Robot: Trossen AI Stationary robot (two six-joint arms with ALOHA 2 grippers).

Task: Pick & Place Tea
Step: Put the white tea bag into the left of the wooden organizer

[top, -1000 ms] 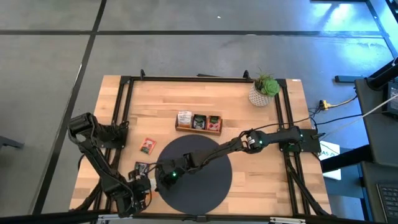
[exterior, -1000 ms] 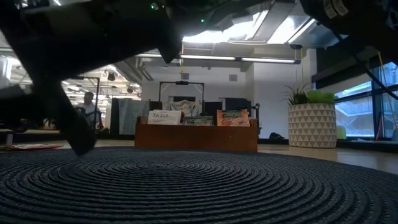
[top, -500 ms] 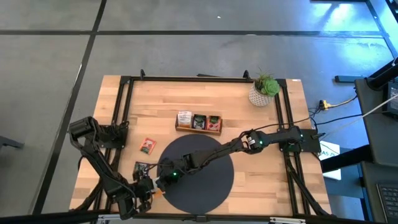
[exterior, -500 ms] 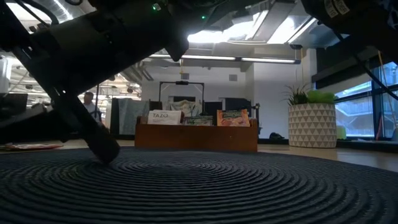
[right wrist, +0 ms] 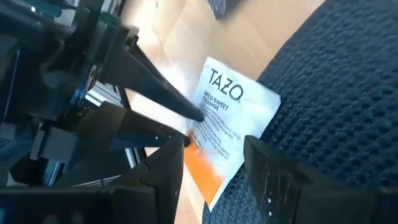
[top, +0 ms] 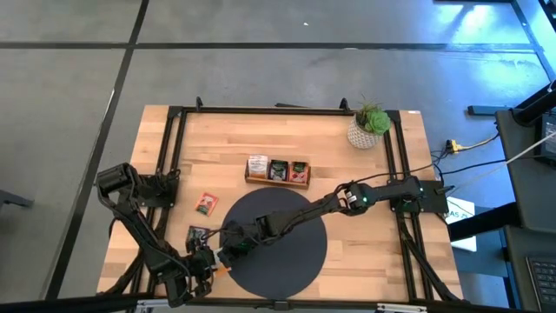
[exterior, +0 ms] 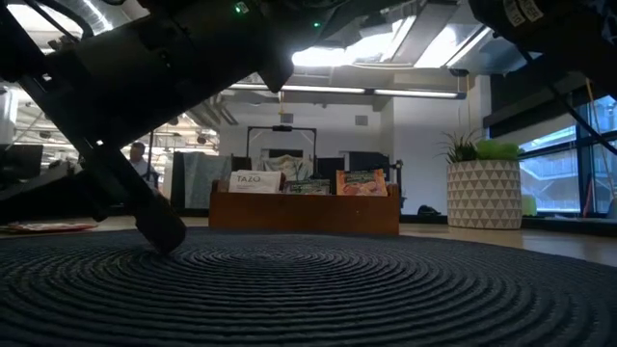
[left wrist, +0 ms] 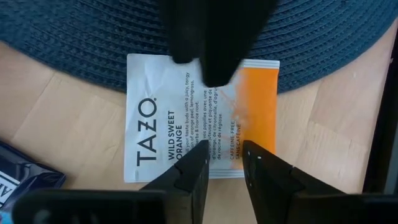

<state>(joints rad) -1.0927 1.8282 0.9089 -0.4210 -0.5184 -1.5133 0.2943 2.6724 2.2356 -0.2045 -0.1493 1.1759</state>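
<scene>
Tazo Wild Sweet Orange sachet [left wrist: 200, 118] lies flat, half on mat [left wrist: 323, 37] edge, half on wood table [left wrist: 56, 118], near front-left. Left gripper [left wrist: 225, 163] directly over sachet's near edge, fingers narrowly apart, straddling it, no clamp visible. Right gripper [right wrist: 214, 149] poised at orange end, fingers apart, holding nothing. Long axis runs crosswise to left fingers; left arm nearer. Beyond: black sachet [top: 197, 235], red sachet [top: 207, 203], wooden tray [top: 278, 170], plant pot [top: 363, 132]
</scene>
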